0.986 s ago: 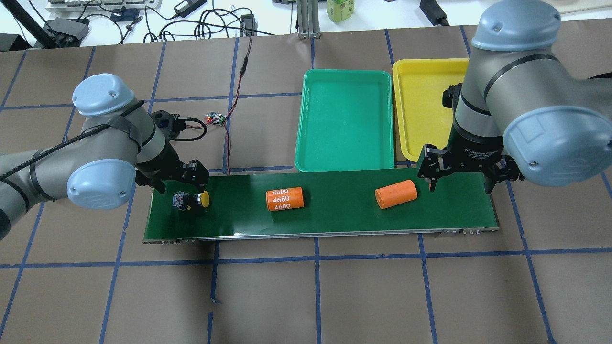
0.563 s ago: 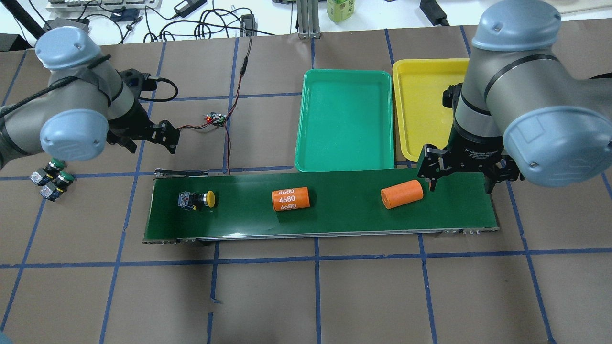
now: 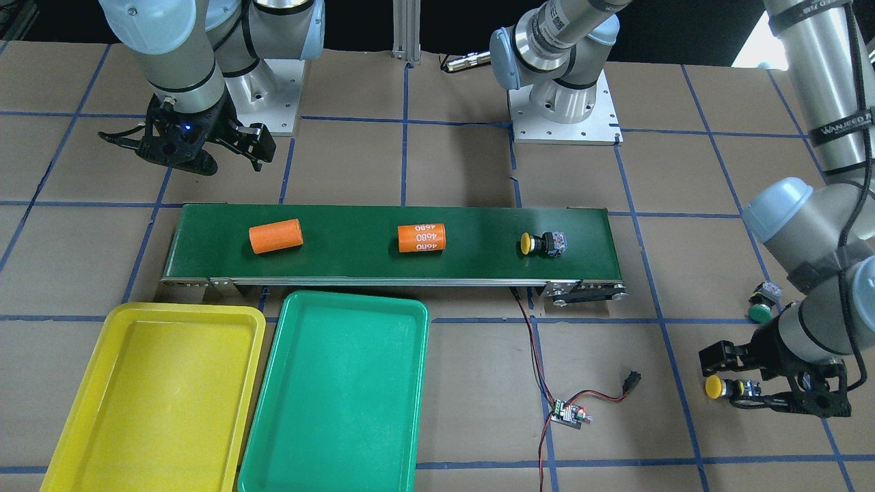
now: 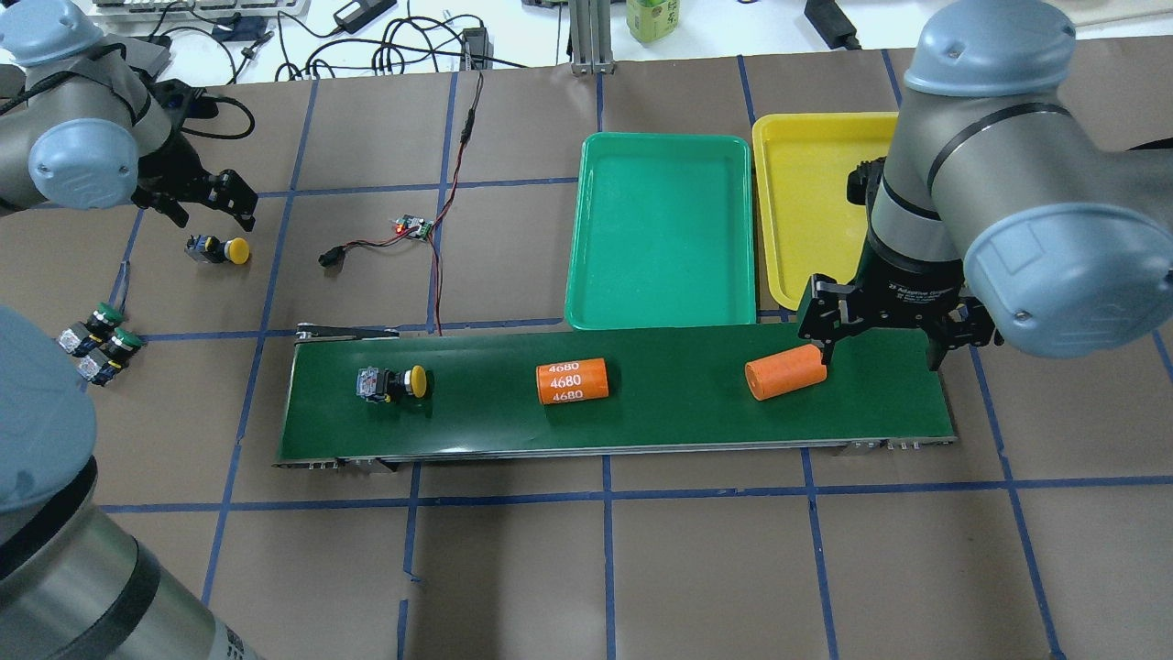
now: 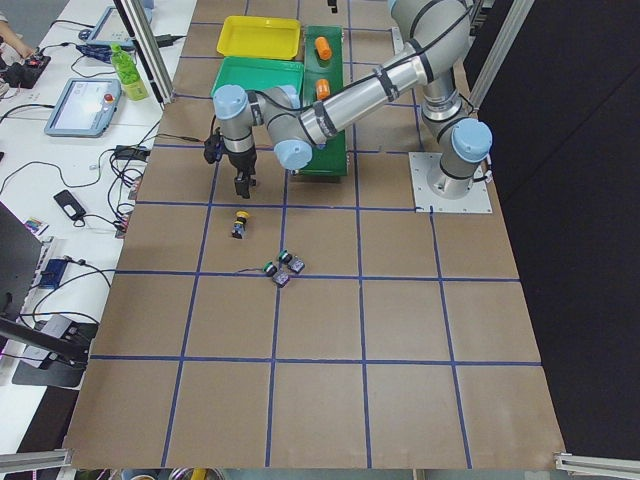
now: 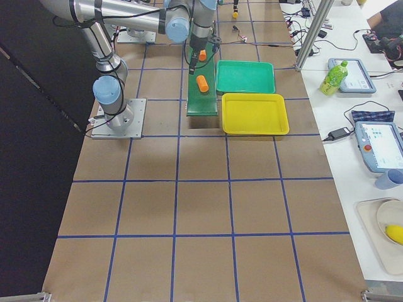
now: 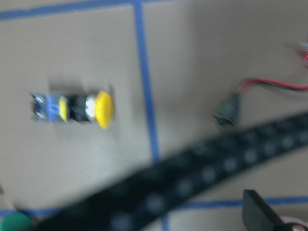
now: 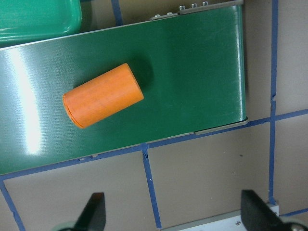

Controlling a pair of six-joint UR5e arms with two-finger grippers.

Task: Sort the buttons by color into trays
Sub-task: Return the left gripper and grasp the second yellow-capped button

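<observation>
One yellow button [image 4: 394, 383] lies on its side on the conveyor belt's left part; it also shows in the front view [image 3: 543, 244]. A second yellow button [image 4: 218, 249] lies on the table at far left, also in the left wrist view [image 7: 72, 108]. My left gripper [image 4: 211, 213] hovers open just beyond and above it, empty. Two green buttons [image 4: 105, 341] lie together at the left edge. The green tray [image 4: 662, 229] and the yellow tray [image 4: 806, 202] hold nothing. My right gripper [image 4: 880, 353] is open and empty over the belt's right end, beside an orange cylinder [image 4: 786, 371].
The long dark green conveyor belt [image 4: 660, 412] carries a second orange cylinder [image 4: 573, 380] marked 4680 at its middle. A small circuit board [image 4: 412, 226] with red and black wires lies behind the belt's left end. Blue tape lines grid the brown table.
My left gripper has swung from over the belt's left end to the far left, over the second yellow button. The button and cylinders on the belt have shifted right. The right arm has not moved.
</observation>
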